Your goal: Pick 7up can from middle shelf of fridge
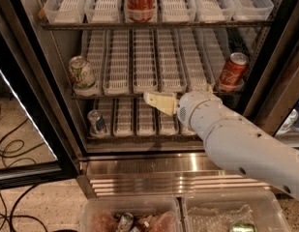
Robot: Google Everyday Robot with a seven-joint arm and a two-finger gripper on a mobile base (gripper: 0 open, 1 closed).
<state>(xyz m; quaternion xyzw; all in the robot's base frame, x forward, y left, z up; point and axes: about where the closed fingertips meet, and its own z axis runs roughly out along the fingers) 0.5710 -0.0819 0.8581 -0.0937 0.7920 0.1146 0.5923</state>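
The 7up can (80, 74), pale green and white with a silver top, leans in the leftmost lane of the middle shelf (154, 66) of the open fridge (23, 76). My gripper (154, 102) has cream fingers and points left at the front edge of the middle shelf, near its centre. It is well to the right of the 7up can and slightly lower, and holds nothing I can see. My white arm reaches in from the lower right.
A red cola can (232, 70) stands at the right end of the middle shelf, another (140, 1) on the top shelf. A small blue-silver can (96, 122) is on the bottom shelf. Two clear bins (134, 216) sit on the floor; cables (8, 149) lie at left.
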